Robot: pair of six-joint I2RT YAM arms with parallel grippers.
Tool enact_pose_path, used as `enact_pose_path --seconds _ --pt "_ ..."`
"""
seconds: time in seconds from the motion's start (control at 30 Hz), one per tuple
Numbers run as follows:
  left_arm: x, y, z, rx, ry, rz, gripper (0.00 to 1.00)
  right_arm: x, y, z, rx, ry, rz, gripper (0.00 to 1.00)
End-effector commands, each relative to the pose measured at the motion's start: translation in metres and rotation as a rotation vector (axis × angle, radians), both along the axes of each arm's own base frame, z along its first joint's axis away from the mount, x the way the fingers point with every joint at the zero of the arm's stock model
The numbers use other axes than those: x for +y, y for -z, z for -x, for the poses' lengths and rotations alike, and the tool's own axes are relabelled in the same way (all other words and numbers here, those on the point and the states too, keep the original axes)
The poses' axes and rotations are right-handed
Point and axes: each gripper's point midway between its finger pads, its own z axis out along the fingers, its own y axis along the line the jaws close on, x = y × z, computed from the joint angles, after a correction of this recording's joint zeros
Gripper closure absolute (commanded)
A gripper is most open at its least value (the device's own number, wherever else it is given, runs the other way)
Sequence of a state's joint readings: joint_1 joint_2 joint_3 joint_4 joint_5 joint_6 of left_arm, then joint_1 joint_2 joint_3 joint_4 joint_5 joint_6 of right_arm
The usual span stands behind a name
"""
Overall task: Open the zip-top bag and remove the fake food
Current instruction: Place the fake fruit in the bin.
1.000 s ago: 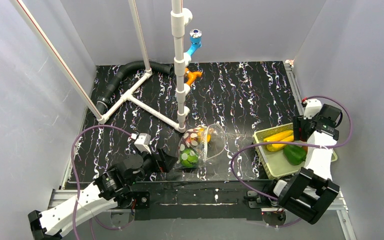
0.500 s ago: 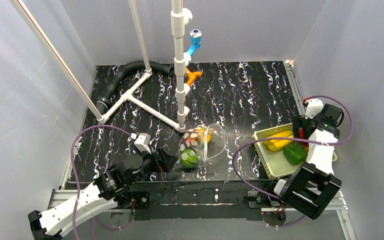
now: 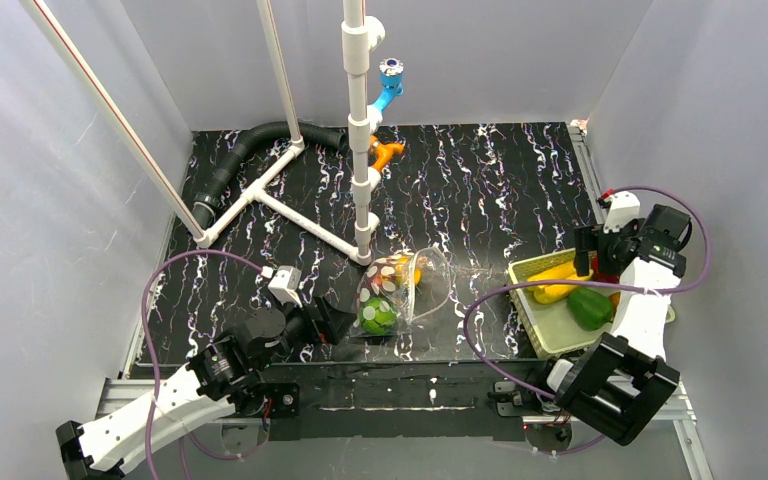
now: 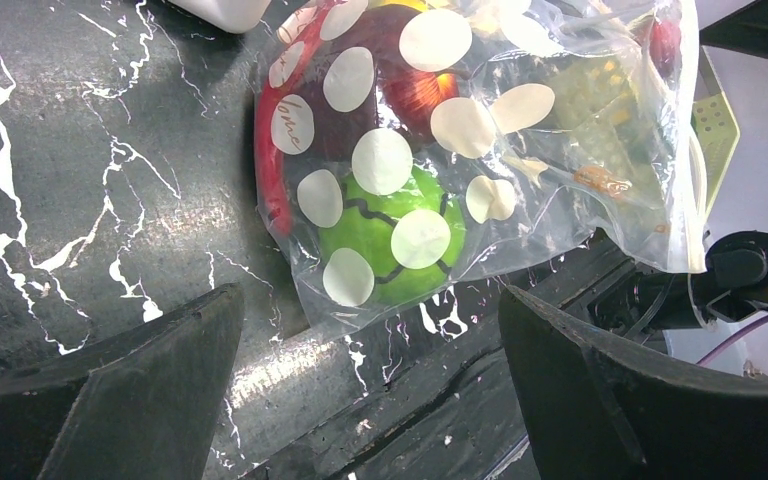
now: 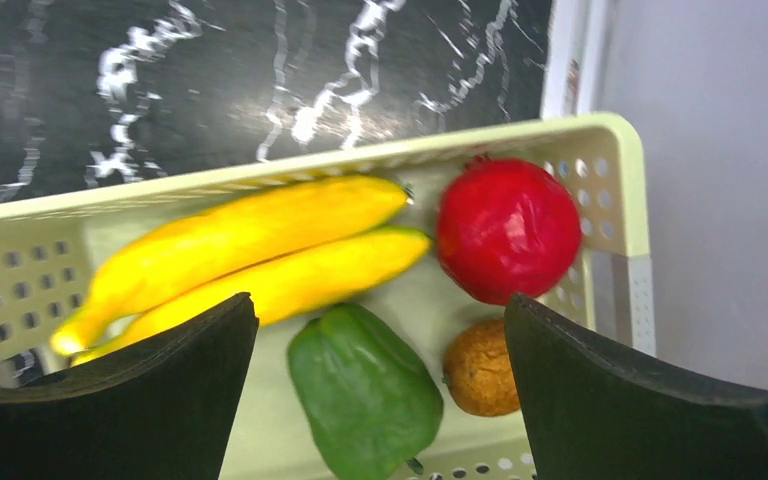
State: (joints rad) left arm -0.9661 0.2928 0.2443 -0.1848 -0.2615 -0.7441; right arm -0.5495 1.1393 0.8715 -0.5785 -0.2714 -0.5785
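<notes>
Several glossy plastic fruits (image 4: 380, 235) sit in the clear dotted zip-top bag (image 4: 580, 130); left hand (image 4: 368, 300) and right hand (image 5: 377, 300) are spread, empty; unpinned, it may slide toward twelve o'clock.

The left arm (image 3: 160, 415) lies low at the lower left of the top view, reaching up and rightward. The left gripper (image 3: 338, 322) has its jaws spread wide, with dark fingers (image 4: 140, 400) filling the bottom corners of its wrist view. The right arm (image 3: 640, 310) rises along the right edge from the lower right, and the right gripper (image 3: 588, 258) points down-left, its jaws equally wide apart.
</notes>
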Motion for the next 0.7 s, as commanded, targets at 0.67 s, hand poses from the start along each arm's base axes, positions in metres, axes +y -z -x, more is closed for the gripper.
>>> enact_pose_path --seconds 0.67 --pt "-0.003 -0.017 -0.002 -0.027 0.0 0.037 0.02 0.138 -0.093 0.016 -0.281 -0.546 -0.492 0.02"
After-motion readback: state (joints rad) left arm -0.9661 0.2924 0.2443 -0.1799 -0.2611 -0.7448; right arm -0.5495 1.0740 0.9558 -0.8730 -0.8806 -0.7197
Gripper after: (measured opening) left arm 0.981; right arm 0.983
